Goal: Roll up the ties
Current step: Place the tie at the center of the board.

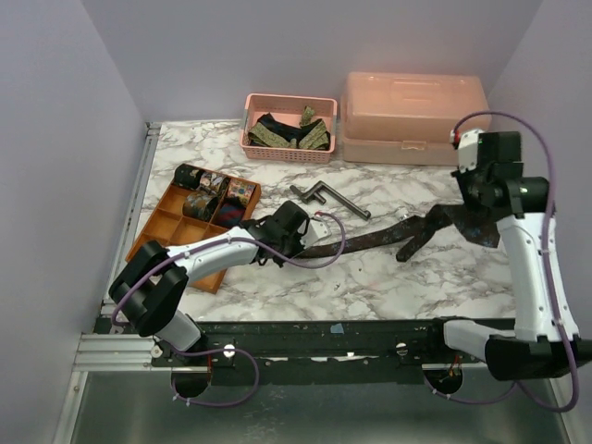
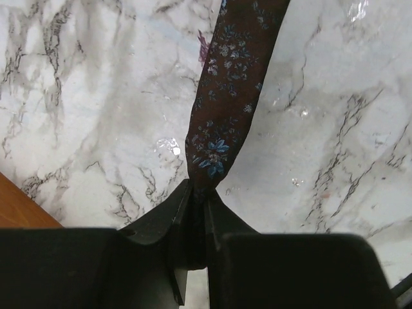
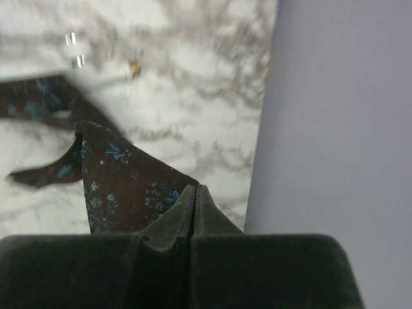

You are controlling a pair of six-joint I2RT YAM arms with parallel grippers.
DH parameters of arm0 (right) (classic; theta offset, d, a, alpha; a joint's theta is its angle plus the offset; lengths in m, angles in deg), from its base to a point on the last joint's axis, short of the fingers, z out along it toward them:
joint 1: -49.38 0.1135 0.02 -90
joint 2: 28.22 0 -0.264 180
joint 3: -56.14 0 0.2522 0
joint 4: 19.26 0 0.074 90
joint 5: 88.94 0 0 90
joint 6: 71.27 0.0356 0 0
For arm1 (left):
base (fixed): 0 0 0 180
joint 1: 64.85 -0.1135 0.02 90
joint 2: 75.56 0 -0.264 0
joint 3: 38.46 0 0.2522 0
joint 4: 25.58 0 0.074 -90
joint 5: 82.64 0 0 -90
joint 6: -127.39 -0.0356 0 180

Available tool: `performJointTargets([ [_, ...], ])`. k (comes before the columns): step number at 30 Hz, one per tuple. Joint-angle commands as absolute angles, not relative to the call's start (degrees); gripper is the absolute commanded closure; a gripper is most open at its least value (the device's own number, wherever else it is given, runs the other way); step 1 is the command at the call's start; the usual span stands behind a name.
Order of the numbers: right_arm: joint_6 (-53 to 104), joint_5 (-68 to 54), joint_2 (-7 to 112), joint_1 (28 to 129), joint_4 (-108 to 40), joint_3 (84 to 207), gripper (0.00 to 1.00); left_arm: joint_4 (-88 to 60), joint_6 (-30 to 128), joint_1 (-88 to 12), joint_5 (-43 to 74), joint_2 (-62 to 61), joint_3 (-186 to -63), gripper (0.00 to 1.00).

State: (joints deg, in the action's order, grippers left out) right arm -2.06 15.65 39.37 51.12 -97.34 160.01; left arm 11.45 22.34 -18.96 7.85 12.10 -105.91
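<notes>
My left jaws pinch the doubled middle of the brown tie (image 1: 370,239), and my right jaws clamp its wide end. Between them I see it strung along the bench (image 1: 407,287), folded near the right jaws.

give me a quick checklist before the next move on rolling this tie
1. Left pincer shut on the doubled middle of the tie: ok.
2. Right pincer shut on the wide end: ok.
3. Tie flat, no folds: not ok, it folds over near the right pincer.
4. Metal crank apart from the tie: ok.
5. Free slot in the tray: ok, the near slots look bare.
</notes>
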Motion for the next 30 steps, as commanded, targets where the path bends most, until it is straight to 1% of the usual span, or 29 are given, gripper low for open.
performJointTargets([
  [1, -2.69, 16.4, 43.15, 50.37, -97.4, 148.54, 1.0, 12.97, 13.8, -19.11, 9.64, 10.42, -103.56, 0.85],
  [3, -2.98, 14.83, 45.59, 49.8, -96.13, 145.28, 1.0, 13.11, 12.38, -19.92, 8.48, 10.1, -102.76, 0.85],
  [6, -7.35, 13.14, 47.33, 43.65, -90.71, 141.19, 1.0, 12.99, 10.04, -22.04, 7.83, 9.29, -101.26, 0.85],
  [9, -10.6, 10.25, 51.64, 38.41, -89.19, 141.29, 1.0, 12.93, 7.25, -24.0, 6.15, 7.54, -99.71, 0.87],
  [11, -10.97, 6.5, 55.75, 36.49, -93.57, 144.7, 1.0, 13.9, 5.59, -24.87, 6.38, 6.22, -99.42, 0.88],
  [13, -11.43, 1.61, 59.12, 36.02, -101.4, 149.85, 1.0, 16.19, 3.77, -25.16, 7.2, 4.42, -99.9, 0.88],
  [14, -11.53, -1.86, 60.05, 35.98, -105.57, 152.8, 1.0, 17.86, 2.58, -25.37, 8.96, 3.07, -100.47, 0.88],
  [16, -12.57, -4.1, 59.95, 35.96, -111.44, 156.81, 1.0, 21.22, 0.35, -26.16, 11.87, -0.26, -100.86, 0.88],
  [18, -13.77, -2.66, 58.2, 36.02, -113.52, 156.87, 1.0, 23.18, -1.71, -27.36, 13.89, -3.13, -100.44, 0.88],
  [22, -14.87, 3.44, 55.42, 34.15, -106.51, 147.29, 1.0, 23.77, -5.14, -28.66, 13.6, -4.43, -98.57, 0.94],
  [25, -14.86, 5.48, 58.85, 29.78, -100.58, 142.42, 1.0, 24.48, -6.94, -30.53, 13.25, -2.71, -99.1, 0.96],
  [27, -15.43, 5.92, 62.4, 26.6, -97.7, 141.8, 1.0, 24.76, -8.64, -32.61, 13.27, -2.35, -99.2, 0.96],
  [30, -15.46, 5.95, 67.73, 24.87, -95.06, 141.93, 1.0, 23.68, -10.69, -35.31, 13.46, -2.29, -98.89, 0.96],
])
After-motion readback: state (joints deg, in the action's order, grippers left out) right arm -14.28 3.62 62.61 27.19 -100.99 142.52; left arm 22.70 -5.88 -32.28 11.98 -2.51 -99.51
